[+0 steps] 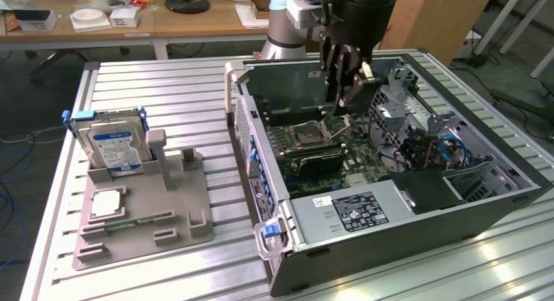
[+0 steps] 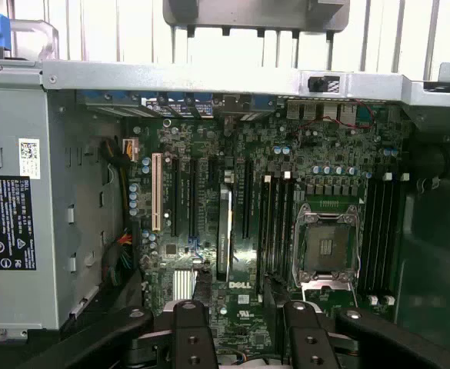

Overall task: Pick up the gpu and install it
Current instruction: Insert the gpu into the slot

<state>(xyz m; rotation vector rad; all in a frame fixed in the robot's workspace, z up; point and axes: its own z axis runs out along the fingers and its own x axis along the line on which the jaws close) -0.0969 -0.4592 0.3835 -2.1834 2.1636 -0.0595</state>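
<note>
At upper centre of the exterior view, found gripper (image 1: 342, 101) above the open computer case (image 1: 484, 213), fingers (image 2: 190, 332) spread, grasping nothing. Located gpu (image 1: 316, 159) upright in a motherboard slot mid-frame. Judged install at release stage; next calls for clean vertical clearance

Slatted aluminium worktable (image 1: 156, 87), wooden desk (image 1: 173, 25) behind, wooden cabinet (image 1: 437, 19), dark floor (image 1: 26, 100) with cables

A silver hard drive with blue-and-white label (image 1: 113, 147) stands upright in a grey plastic parts holder (image 1: 143, 213) on a slatted aluminium table (image 1: 173, 87).
</note>
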